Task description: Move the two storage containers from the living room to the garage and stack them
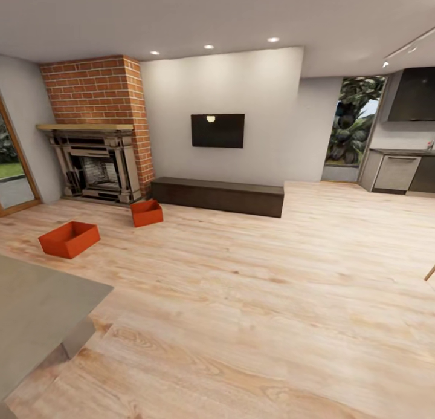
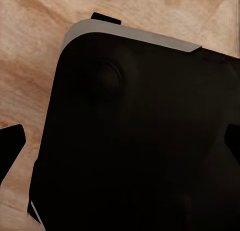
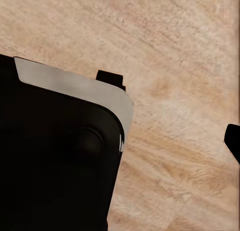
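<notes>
Right up close, at the low left of the head view: a flat grey surface (image 1: 36,310), maybe a table top or a sofa part — hard to tell which. Past it, lots of light wood floor (image 1: 254,274).

Farther off on that floor, at the left side of the living room: the two storage containers. The near container (image 1: 70,238) sits out in the open, mouth up, nothing inside. The far container (image 1: 147,213) sits a bit apart from it, just in front of the brick fireplace (image 1: 96,159) and near the end of the long dark bench (image 1: 217,195). Above the bench, a black TV (image 1: 217,130) on the white wall. Way over at the right, a kitchen corner with grey cabinets (image 1: 396,172) and a window with green leaves.

In both wrist views, a big black body part with a pale edge, over wood planks. Fingers open or closed? Cannot tell, for either arm. Nothing orange near them, so likely no box in hand yet.

Step in hand, by the look of it: getting to the boxes. Best to roll left and forward, go around the grey thing, stop square to the near box — close enough to reach its rim without bumping it away.
</notes>
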Controlling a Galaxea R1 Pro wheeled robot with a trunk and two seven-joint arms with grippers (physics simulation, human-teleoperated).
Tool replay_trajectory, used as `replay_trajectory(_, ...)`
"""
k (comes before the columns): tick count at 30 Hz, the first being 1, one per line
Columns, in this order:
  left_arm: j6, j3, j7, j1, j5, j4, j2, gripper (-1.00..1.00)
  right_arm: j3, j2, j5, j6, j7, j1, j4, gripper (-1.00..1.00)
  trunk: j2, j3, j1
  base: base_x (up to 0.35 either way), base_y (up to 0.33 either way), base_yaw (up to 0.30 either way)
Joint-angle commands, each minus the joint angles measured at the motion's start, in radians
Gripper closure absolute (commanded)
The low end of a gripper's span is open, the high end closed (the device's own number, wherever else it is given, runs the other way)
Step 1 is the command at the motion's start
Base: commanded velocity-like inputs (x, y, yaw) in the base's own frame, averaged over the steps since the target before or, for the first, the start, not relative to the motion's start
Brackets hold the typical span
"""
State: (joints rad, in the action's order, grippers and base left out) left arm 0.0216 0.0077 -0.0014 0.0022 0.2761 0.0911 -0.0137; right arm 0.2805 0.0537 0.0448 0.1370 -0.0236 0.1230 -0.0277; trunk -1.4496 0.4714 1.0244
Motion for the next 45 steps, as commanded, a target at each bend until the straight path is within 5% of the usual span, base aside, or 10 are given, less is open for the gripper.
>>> replay_trajectory(1, 0.002, 0.001, 0.0, 0.0, 0.005, 0.001, 0.0, -1.0, 0.005, 0.0, 0.005, 0.006, -0.002, 0.001, -0.003, -1.0, 0.0, 0.001, 0.001, 0.324, 0.0, 0.0)
replay_trajectory(45, 0.008, 0.001, 0.0, 0.0, 0.006, 0.001, 0.0, -1.0, 0.002, 0.001, 0.009, 0.006, 0.005, 0.001, -0.003, -1.0, 0.0, 0.001, 0.001, 0.324, 0.0, 0.066)
